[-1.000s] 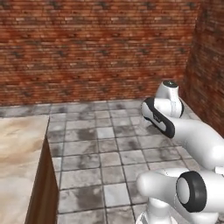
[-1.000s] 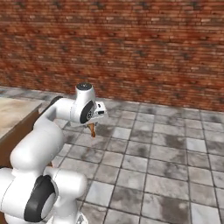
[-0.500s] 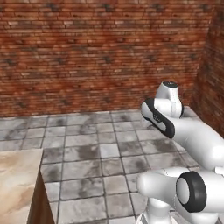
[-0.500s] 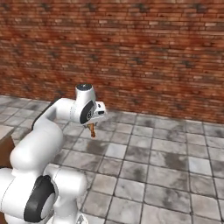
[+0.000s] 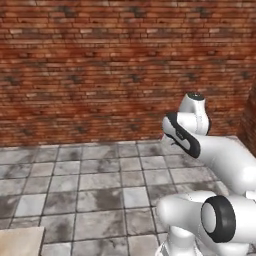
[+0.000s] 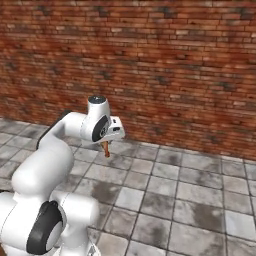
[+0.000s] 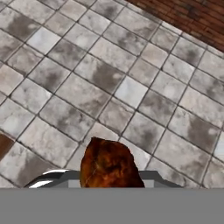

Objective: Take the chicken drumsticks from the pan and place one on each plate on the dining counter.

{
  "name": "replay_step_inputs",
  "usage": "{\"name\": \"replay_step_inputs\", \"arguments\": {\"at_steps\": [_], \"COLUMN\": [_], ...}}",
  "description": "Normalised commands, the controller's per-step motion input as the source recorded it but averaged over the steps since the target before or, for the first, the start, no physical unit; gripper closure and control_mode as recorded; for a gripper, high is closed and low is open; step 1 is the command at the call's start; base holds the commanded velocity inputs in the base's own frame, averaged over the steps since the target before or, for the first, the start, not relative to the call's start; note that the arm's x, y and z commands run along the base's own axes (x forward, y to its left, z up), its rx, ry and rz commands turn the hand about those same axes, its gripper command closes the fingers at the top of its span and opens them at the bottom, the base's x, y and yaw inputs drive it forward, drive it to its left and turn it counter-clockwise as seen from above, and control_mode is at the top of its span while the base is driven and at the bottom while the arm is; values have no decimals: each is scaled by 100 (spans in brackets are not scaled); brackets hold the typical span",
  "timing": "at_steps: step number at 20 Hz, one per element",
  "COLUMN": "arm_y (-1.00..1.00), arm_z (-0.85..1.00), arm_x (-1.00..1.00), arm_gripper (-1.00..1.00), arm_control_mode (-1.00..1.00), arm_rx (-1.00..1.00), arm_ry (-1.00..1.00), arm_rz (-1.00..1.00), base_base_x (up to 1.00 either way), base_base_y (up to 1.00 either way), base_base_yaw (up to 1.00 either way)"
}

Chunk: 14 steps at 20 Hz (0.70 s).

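My gripper (image 6: pixel 106 145) hangs at the end of the white arm, over the tiled floor, shut on a golden-brown chicken drumstick (image 6: pixel 105 149) that points down from it. In the hand view the drumstick (image 7: pixel 109 164) rises thick and dark brown at the bottom centre, between the jaws, with grey floor tiles beneath it. The pan and the plates are out of view. A small beige stone corner (image 5: pixel 20 241) shows at the bottom left of the left base view; I cannot tell whether it belongs to the dining counter.
A red brick wall (image 5: pixel 110 70) closes the far side, with a grey marbled tile floor (image 6: pixel 165 200) running up to it. A brown patch (image 7: pixel 4 145) shows at the left edge of the hand view.
The whole picture has shifted, so the base has moved: the beige counter slid down and left almost out of the left base view. The arm holds the same pose with the drumstick.
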Motion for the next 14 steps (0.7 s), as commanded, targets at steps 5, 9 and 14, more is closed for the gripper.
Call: {"name": "replay_step_inputs", "arguments": {"at_steps": [5, 9, 14], "arm_y": [0, 0, 0], "arm_z": [0, 0, 0], "arm_x": [0, 0, 0], "arm_gripper": [100, 100, 100], "arm_control_mode": [100, 100, 100], "arm_rx": [0, 0, 0], "arm_ry": [0, 0, 0], "arm_rz": [0, 0, 0], "base_base_x": [94, 77, 64], "base_base_y": [14, 3, 0], "base_base_yaw": [26, 46, 63]}}
